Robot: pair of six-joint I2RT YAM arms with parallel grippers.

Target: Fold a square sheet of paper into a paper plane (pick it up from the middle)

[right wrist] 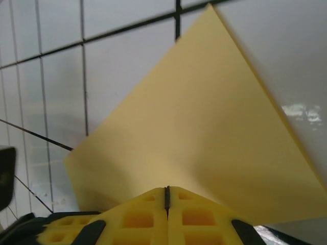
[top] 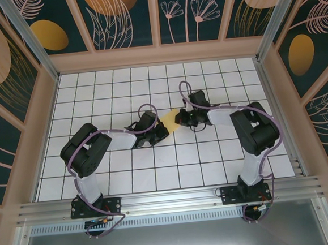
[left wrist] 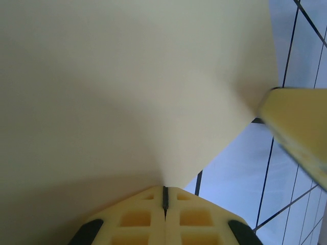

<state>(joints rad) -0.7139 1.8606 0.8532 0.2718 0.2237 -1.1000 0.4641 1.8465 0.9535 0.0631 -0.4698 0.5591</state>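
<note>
table (top: 99, 167): white grid | paper (top: 172, 120): yellow, held just above table's middle, between both arms | left gripper (left wrist: 165, 196): closed, pinching paper's left side | right gripper (right wrist: 167, 196): closed, pinching paper's right side

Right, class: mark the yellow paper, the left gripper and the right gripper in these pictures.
paper (right wrist: 204, 127), right wrist view, middle of the yellow sheet's face.
left gripper (left wrist: 165, 196), left wrist view, seam between its shut fingertips.
right gripper (right wrist: 167, 196), right wrist view, seam between its shut fingertips.
</note>
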